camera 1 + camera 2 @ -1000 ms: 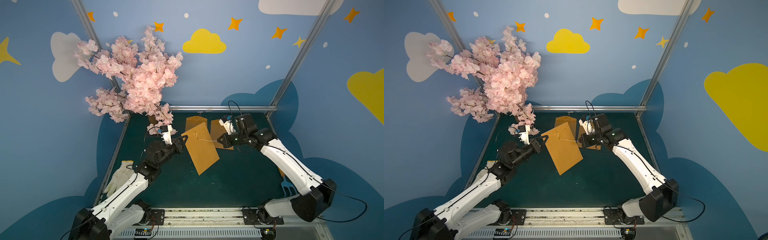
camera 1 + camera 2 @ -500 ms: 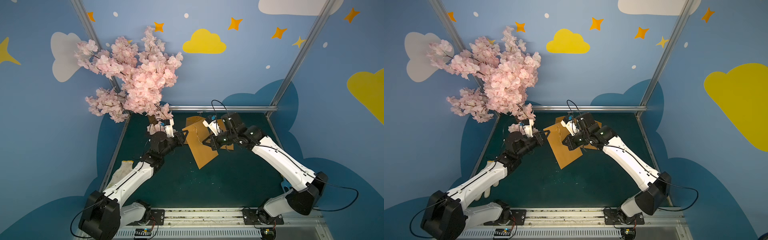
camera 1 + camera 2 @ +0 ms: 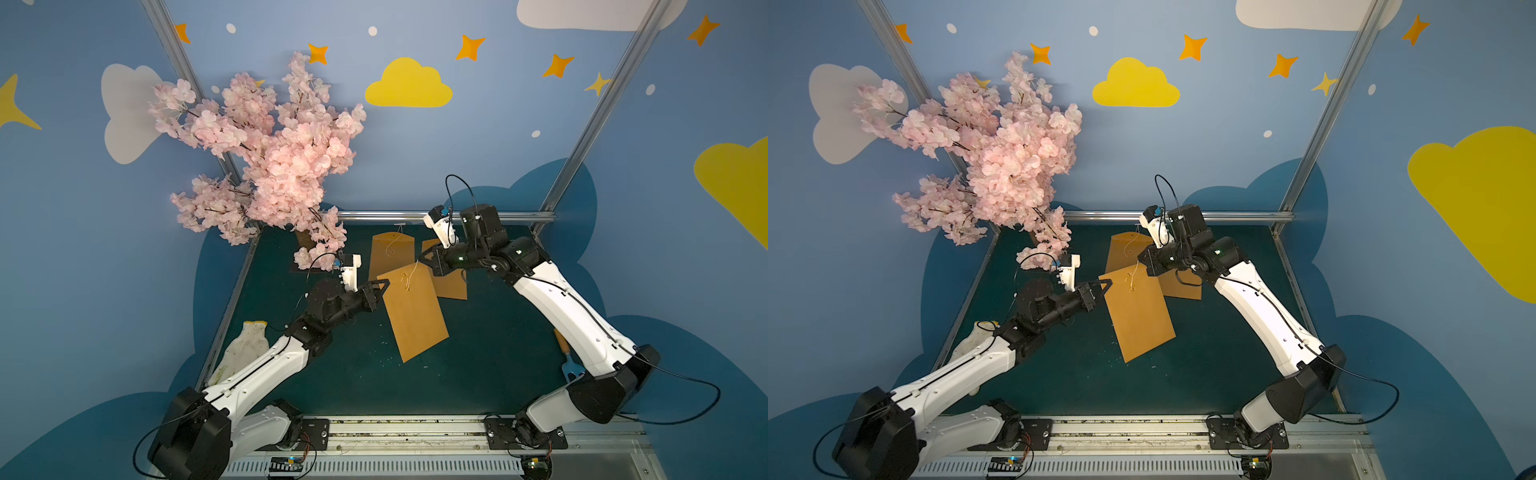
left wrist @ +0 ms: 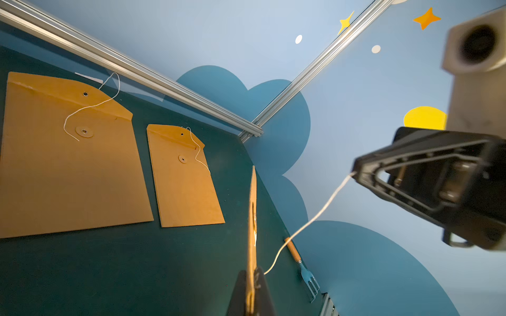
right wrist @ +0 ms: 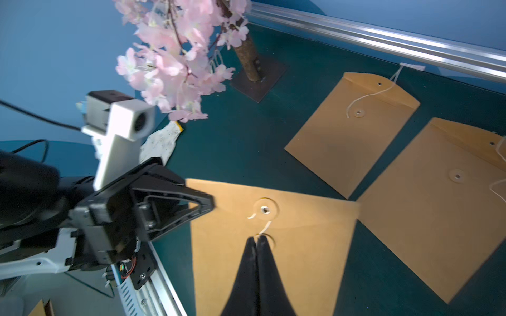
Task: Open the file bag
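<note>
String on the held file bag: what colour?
White string, clearest in the left wrist view, stretched from the file bag to the right gripper.

Left arm (image 3: 266,370), right arm (image 3: 569,316): white shells, black joints, loose black cable (image 5: 41,116), white wrist camera (image 5: 131,117); left gripper (image 5: 209,203) black open-frame.

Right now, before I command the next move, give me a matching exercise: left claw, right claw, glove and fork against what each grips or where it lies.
Things:
1. left claw
2. right claw
3. glove
4. fork

States or places:
A. on the table, by the right arm
B. shut on the edge of the lifted file bag
C. on the table, by the left arm
D. shut on the string

Pairs: 1-B; 2-D; 3-C; 4-A
</note>
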